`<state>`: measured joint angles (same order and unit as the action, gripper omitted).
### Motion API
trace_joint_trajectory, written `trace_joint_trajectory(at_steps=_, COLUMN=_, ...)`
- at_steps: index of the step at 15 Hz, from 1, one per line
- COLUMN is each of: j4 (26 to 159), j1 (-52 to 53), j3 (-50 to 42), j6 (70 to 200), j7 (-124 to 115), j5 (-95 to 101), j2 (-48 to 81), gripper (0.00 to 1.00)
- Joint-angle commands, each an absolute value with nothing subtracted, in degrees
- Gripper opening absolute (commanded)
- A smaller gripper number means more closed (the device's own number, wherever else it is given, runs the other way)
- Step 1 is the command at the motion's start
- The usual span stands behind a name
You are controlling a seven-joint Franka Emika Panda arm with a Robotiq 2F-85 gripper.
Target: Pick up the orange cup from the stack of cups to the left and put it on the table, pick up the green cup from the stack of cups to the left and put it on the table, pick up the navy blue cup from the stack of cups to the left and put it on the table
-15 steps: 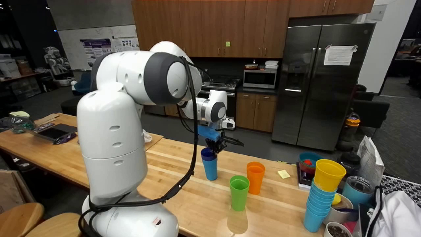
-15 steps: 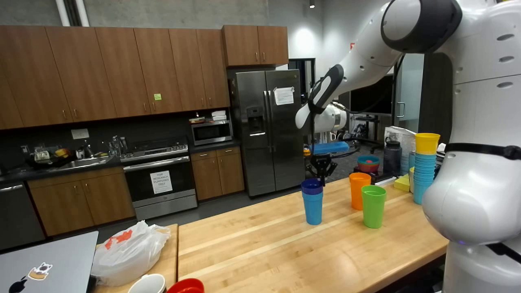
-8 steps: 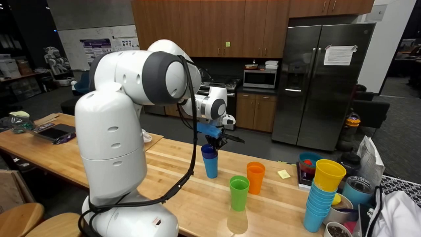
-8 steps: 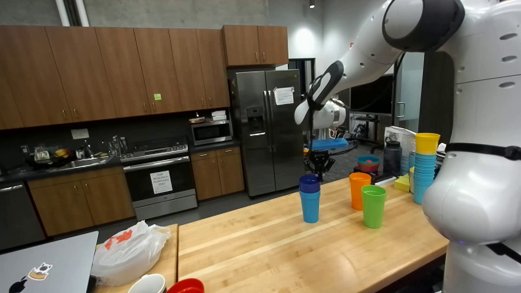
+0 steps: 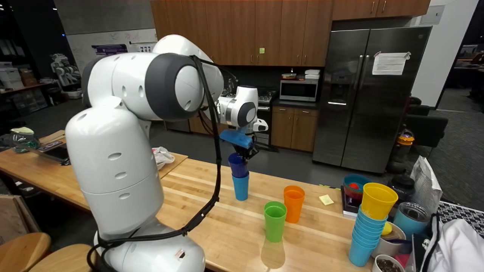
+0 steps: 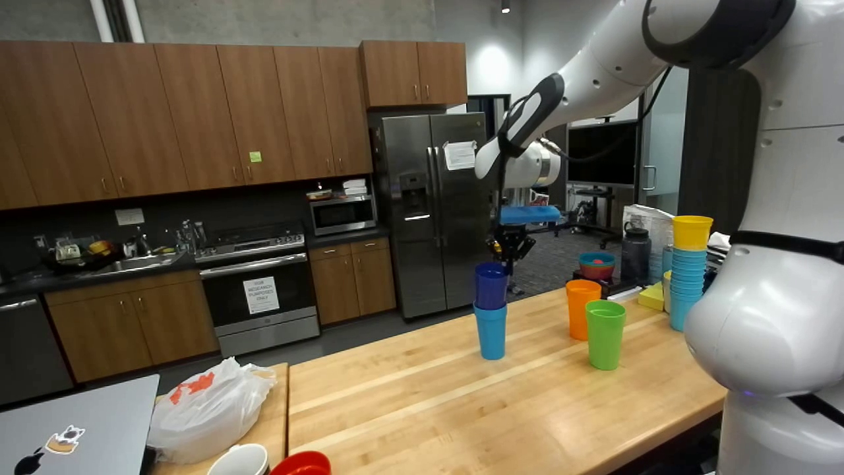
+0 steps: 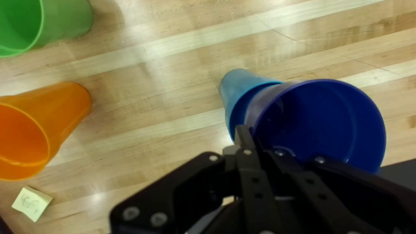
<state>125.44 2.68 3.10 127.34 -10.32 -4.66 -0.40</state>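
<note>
- Since the table [image 6: 422,402] already bears the green cup [image 6: 605,335] and the orange cup [image 6: 583,310], the navy step, the last, seems in hand.
- The navy cup [image 6: 490,285] rises from the light blue cup [image 6: 490,333], its base hidden within; next it likely needs a straight pull clear, then setting down.
- The gripper [image 7: 255,140] pinches its rim.

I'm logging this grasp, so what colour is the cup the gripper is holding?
The held cup is dark blue; the wrist view shows it best.

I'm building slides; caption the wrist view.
Gripper pinches navy cup, light blue cup beneath; orange cup and green cup nearby.
</note>
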Motion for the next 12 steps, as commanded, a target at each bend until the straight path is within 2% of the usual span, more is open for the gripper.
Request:
trace_joint_trajectory(at_steps=1, j4=126.75, j1=3.06, j3=3.45, j6=127.12, j7=-9.42, j5=-4.92, j2=-5.55, gripper=0.01)
trace_joint_trajectory(at_steps=12, j4=135.01, j1=3.82, j3=3.46, j6=127.7, j7=-3.56, j5=-7.29, j2=-19.4, gripper=0.01)
